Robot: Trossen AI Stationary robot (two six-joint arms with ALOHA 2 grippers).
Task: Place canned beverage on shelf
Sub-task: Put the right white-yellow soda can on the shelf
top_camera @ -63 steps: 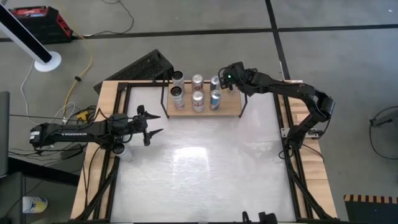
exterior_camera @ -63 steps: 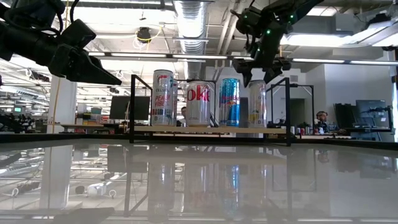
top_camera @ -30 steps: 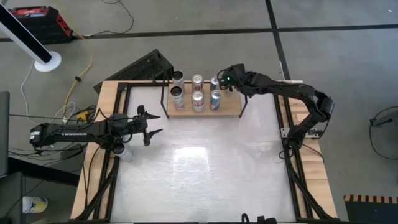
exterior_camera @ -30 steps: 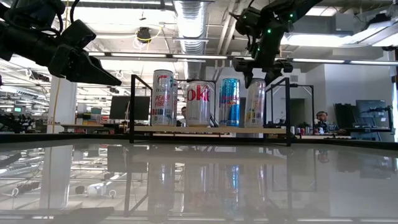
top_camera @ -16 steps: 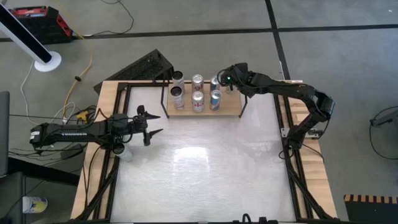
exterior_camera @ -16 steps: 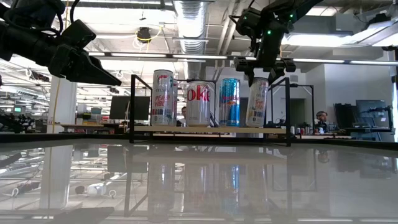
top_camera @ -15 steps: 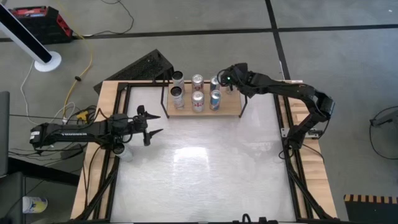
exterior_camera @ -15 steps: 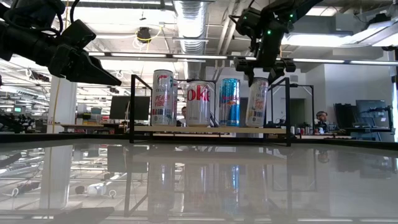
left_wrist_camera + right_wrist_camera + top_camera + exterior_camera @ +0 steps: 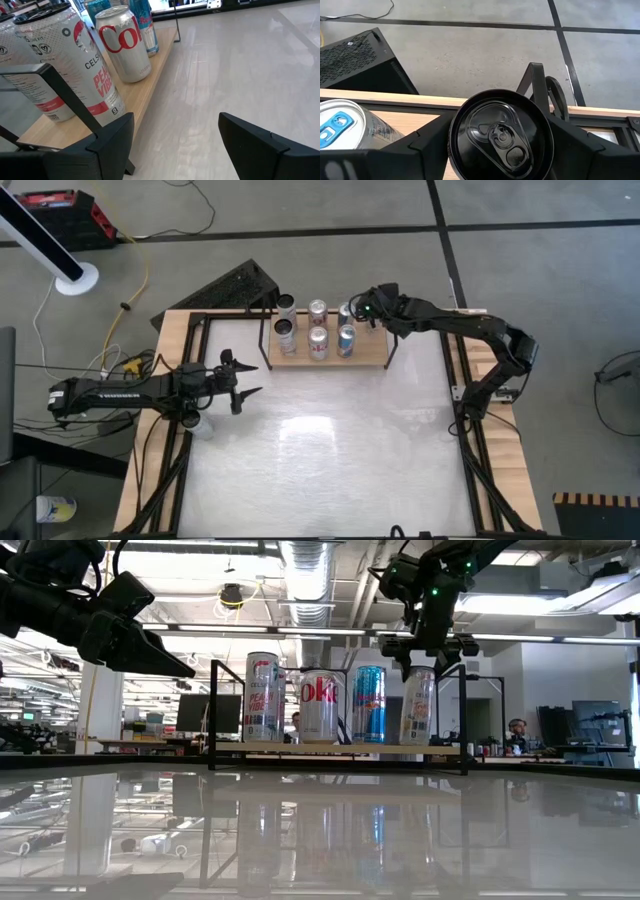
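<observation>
1. White glossy bench (image 9: 330, 450), wood-edged.
2. Light-wood shelf (image 9: 365, 356) in black wire frame, at bench's far edge, bearing several cans.
3. Left gripper (image 9: 243, 381) hovering over bench's left side, fingers (image 9: 260, 145) spread apart, empty.
4. Right gripper (image 9: 495, 145) clamping black-topped pale can (image 9: 417, 707), slightly tilted, at shelf's right end.

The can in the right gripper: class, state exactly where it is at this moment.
In the low view, the can sits tilted at the right end of the shelf, beside the blue can, with the right gripper on its top.
</observation>
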